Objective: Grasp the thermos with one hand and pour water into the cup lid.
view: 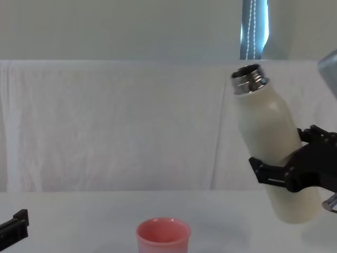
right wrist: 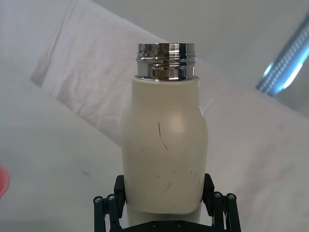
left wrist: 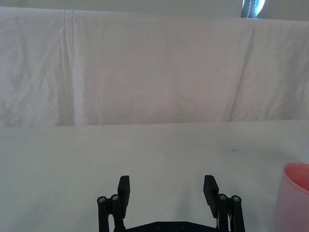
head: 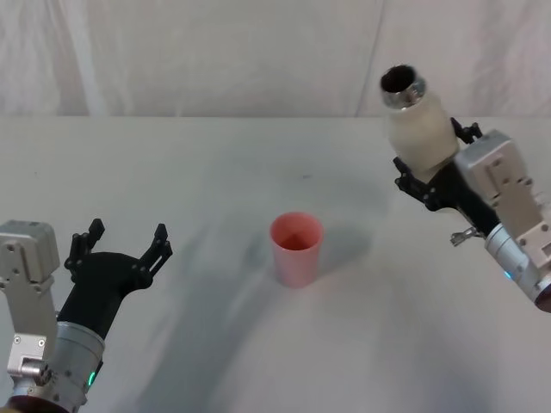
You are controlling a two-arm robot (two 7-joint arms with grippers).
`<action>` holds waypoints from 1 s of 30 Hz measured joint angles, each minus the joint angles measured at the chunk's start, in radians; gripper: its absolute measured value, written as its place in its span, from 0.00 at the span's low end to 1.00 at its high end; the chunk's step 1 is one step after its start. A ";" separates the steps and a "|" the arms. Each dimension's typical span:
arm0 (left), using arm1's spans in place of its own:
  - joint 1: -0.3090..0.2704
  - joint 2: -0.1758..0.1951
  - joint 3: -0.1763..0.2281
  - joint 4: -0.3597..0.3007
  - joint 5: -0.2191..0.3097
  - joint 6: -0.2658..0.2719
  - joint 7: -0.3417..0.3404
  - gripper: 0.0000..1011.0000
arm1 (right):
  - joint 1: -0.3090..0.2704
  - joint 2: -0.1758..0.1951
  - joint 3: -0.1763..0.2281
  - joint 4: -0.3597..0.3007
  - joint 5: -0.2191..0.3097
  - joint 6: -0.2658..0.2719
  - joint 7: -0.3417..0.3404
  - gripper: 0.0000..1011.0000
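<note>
Head view first: your right gripper [head: 430, 168] has its fingers clamped around the thermos [head: 417, 129], lifted right of the cup lid [head: 296, 249] on the tabletop [head: 215, 189]; your left gripper [head: 120, 249] rests low, fingers spread, empty; chest view: thermos [view: 271, 153] tilts leftward, above and right of the cup lid [view: 163, 235].

The thermos [right wrist: 164, 154], at the centre of the right wrist frame, has a smooth, matt cream body marked by fine dark scratches, topped by a glossy, mirror-bright threaded steel neck [right wrist: 166, 60]. The pink cup lid [head: 296, 249], mid-frame in the head view, looks like smooth matt plastic. The table [head: 215, 172] is matt white, and wrinkled white cloth [view: 105, 126] hangs behind it.
</note>
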 joint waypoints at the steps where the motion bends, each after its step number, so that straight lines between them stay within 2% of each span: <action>1: 0.000 0.000 0.000 0.000 0.000 0.000 0.000 0.99 | -0.005 -0.007 0.010 0.000 0.022 0.003 0.002 0.95; 20: 0.000 0.000 0.000 0.000 0.000 0.000 0.000 0.99 | -0.058 -0.062 0.142 0.009 0.226 0.035 -0.015 0.95; 30: 0.000 0.000 0.000 0.000 0.000 0.000 0.000 0.99 | -0.081 -0.078 0.191 0.016 0.291 0.041 -0.031 0.95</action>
